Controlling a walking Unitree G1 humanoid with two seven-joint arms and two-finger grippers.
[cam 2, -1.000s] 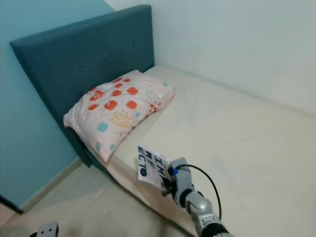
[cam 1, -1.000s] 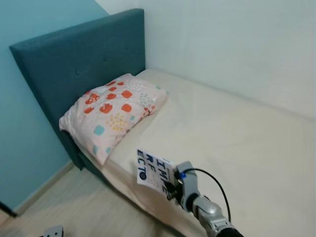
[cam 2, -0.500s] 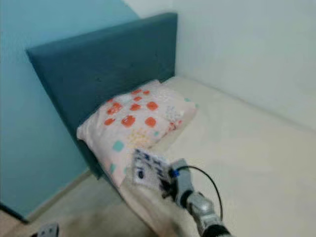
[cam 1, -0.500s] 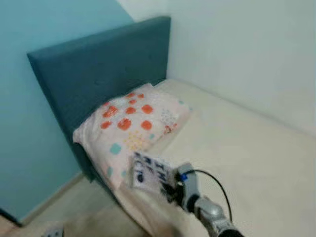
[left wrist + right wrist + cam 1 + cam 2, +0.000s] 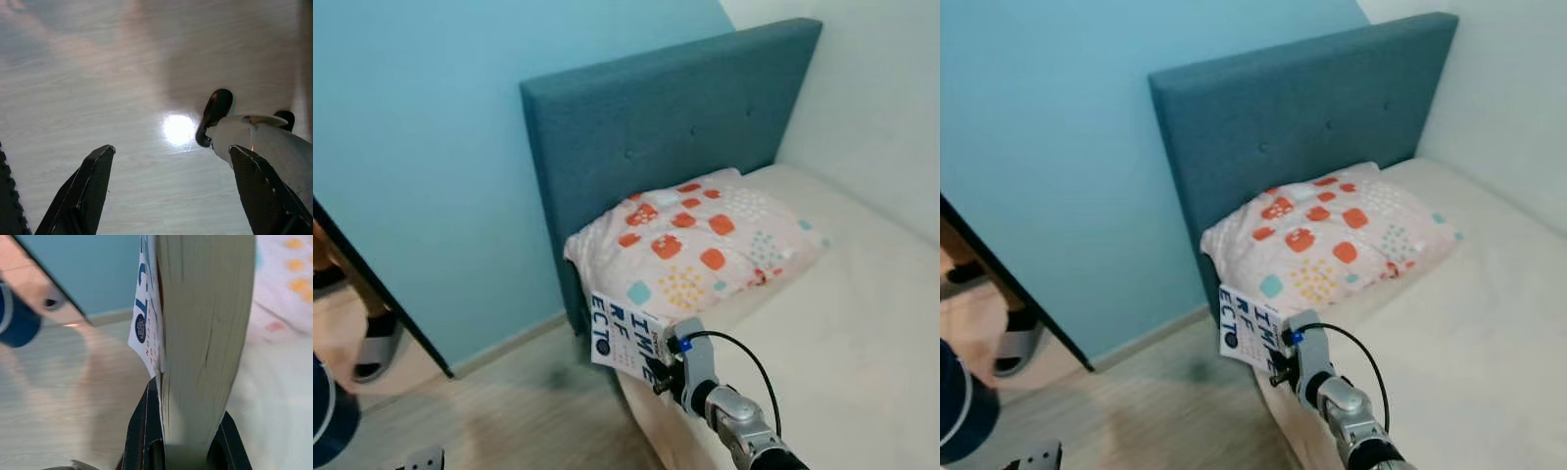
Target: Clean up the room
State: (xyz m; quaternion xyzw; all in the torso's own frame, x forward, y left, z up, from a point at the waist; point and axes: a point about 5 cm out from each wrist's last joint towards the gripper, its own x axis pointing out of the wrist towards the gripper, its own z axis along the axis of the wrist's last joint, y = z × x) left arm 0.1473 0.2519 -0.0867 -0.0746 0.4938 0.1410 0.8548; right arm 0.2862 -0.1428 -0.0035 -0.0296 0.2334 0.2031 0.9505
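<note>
Book point(image 5: 626, 336) clamped upright in right tool point(image 5: 658, 364), held over the floor point(image 5: 509, 411) beside the bed point(image 5: 862, 323), below the pillow point(image 5: 705, 245). White cover, bold dark letters, thick cream page block. Left tool point(image 5: 171, 196) released, hanging above floor

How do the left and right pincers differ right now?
The right pincer is shut on a book, raised in front of the bed's corner near the pillow; the left pincer is open, holding nothing. The right points toward the bed; the left points down at the wooden floor. Both have black fingers.
</note>
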